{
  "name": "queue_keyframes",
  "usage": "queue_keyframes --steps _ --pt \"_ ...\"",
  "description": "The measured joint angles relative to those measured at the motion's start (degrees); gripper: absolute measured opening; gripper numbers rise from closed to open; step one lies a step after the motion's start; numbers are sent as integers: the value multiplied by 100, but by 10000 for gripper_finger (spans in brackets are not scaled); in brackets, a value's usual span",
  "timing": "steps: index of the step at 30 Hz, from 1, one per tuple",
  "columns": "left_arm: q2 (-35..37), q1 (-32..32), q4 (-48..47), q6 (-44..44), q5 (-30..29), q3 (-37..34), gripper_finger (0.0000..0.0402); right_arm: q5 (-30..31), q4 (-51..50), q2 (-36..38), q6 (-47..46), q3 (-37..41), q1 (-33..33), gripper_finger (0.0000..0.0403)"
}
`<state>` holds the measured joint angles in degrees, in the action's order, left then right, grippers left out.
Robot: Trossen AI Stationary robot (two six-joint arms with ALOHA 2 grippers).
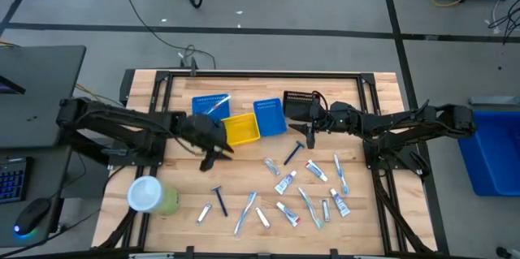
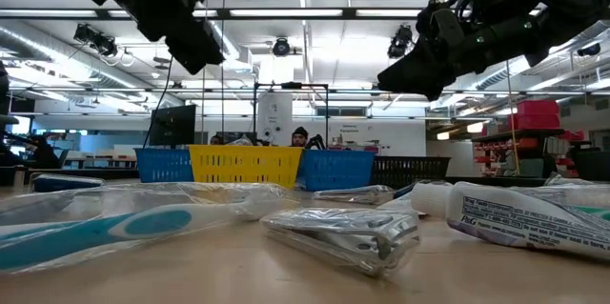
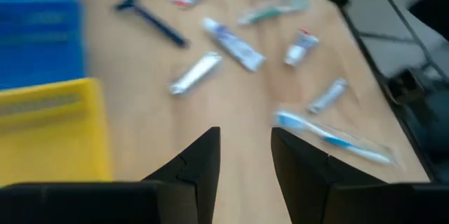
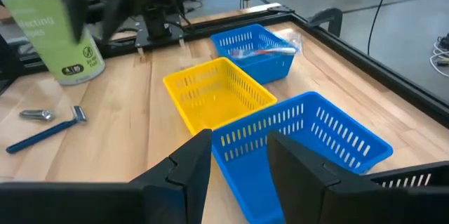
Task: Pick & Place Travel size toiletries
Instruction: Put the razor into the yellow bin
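I find the left gripper (image 1: 213, 155) at centre-left of the high view, beside the yellow bin (image 1: 240, 128) — fingers apart, empty. The toiletries (image 1: 286, 182) lie scattered across the lower centre. The right gripper (image 1: 307, 129) hovers by the right blue bin (image 1: 270, 116), fingers apart, nothing held. I judge a pick is due next — descend onto one item.

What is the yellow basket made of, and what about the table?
The yellow slotted basket looks like moulded plastic: thin, evenly coloured walls cut with rows of narrow slots. The pale plank tabletop looks like wood with a smooth finish: grain lines and board seams show.
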<state>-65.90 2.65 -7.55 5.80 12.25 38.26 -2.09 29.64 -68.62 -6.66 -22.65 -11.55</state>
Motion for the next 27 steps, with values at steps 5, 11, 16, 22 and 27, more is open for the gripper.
queue_keyframes --steps 5,11,16,22,27 --pt "-418 876 510 -83 -92 -2 134 0 12 0 0 0 0 145" --pt "-1159 1676 -215 -84 -571 464 134 0 12 0 0 0 1 146" --pt "-1962 1994 -1227 -350 -790 1190 146 1 34 0 0 0 0 144" --pt "-2809 2334 -1591 -500 -717 1569 180 -1 14 0 -2 0 0 146" --pt "-3263 2706 -1561 -892 -897 1596 198 -2 14 0 -3 0 0 142"
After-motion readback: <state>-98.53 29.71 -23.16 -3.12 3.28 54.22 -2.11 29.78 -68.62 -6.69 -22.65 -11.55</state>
